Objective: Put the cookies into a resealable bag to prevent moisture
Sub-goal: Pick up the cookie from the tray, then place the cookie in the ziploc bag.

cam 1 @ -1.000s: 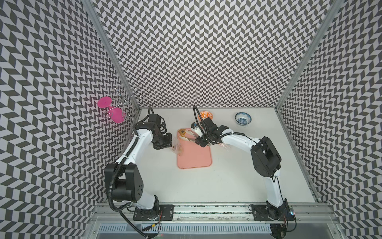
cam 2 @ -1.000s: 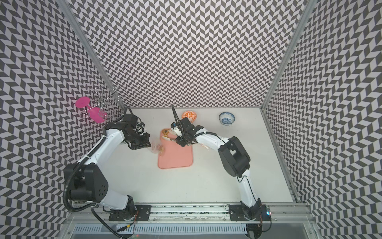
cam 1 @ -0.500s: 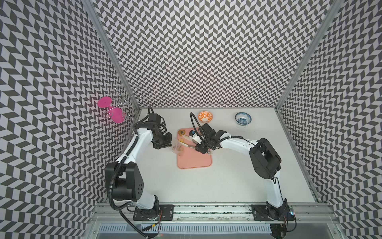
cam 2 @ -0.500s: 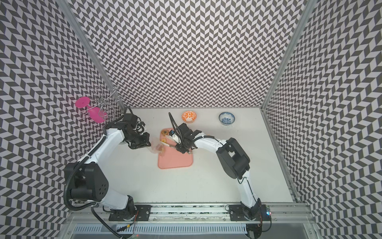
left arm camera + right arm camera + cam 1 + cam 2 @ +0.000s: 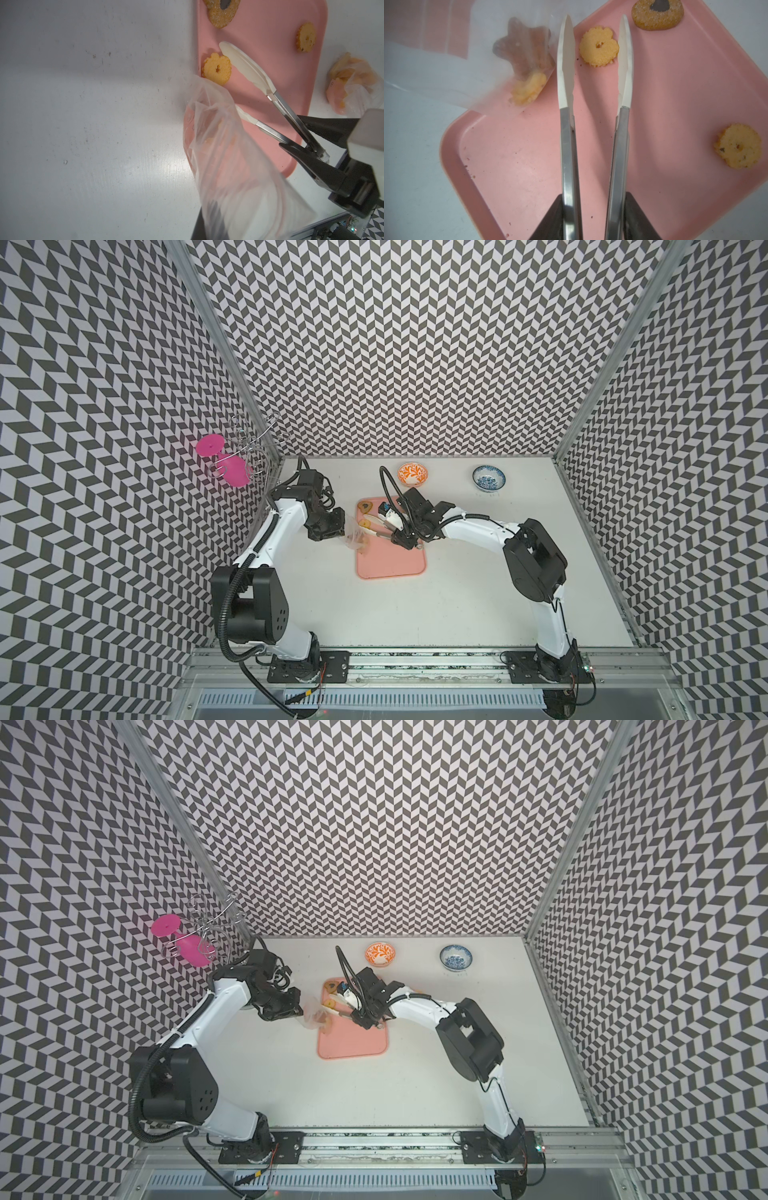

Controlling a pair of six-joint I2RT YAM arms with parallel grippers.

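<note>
Your right gripper [image 5: 593, 199] has moved only slightly in the last second. It is clamped on the tongs [image 5: 566, 135], whose white tips stand apart on either side of a ring cookie [image 5: 599, 48] on the tray [image 5: 529, 166]. Your left gripper [image 5: 337, 534] has stayed put, pinched fully closed on the bag [image 5: 446, 68], which holds a star [image 5: 523, 47] and a yellow cookie [image 5: 529, 87]; a heart cookie [image 5: 656, 18] and a round cookie [image 5: 739, 151] lie loose on the tray.

Both arms bend inward, left hand [image 5: 340, 532] clamped tight, right hand [image 5: 400, 536] gripping, jaws partly apart.
</note>
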